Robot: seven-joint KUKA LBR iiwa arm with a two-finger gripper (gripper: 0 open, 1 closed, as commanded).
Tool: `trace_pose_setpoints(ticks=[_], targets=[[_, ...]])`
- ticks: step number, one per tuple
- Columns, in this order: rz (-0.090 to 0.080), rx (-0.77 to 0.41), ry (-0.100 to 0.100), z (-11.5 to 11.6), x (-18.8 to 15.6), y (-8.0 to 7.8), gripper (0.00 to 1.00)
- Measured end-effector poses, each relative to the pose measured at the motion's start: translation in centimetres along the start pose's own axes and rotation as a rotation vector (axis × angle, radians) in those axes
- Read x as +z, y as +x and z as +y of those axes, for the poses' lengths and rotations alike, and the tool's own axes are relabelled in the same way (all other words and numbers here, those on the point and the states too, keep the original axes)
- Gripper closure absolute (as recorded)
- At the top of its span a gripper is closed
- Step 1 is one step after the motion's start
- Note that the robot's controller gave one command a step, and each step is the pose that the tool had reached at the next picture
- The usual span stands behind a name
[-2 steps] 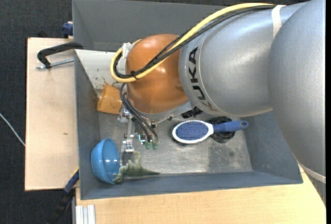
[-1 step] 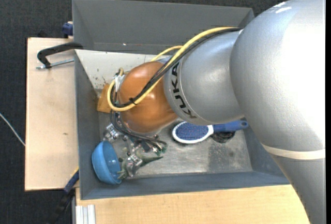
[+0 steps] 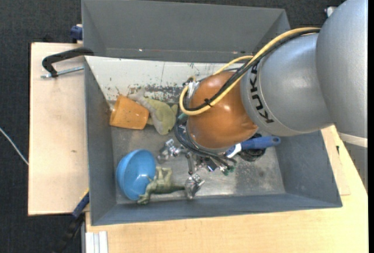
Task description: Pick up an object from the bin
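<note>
Hanging just to the right of the blue bowl [image 3: 135, 174], the gripper [image 3: 182, 166] has its two metal fingers [image 3: 195, 183] spread apart with nothing between them. An olive-green toy figure [image 3: 159, 189] lies against the bowl's lower right side, its far end just beside the lower finger. Above the bowl sit an orange block [image 3: 128, 113] and a pale green lump [image 3: 164, 115]. A blue handle [image 3: 262, 142] lies well to the bowl's right, beyond the gripper.

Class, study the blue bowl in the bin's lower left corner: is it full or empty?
Empty: only plain blue shows in the bowl. The green toy lies beside it, at its rim, not inside.
</note>
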State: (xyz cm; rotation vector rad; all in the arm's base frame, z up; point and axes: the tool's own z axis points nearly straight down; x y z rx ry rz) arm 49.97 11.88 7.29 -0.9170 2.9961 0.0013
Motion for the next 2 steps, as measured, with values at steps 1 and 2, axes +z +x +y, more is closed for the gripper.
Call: trace_pose_setpoints(ticks=[1,2], targets=[[-0.001,-0.004,-0.001,0.3,0.0,-0.2,1.0],[-0.004,-0.289,0.003,-1.3,-16.7,-2.0,1.0]])
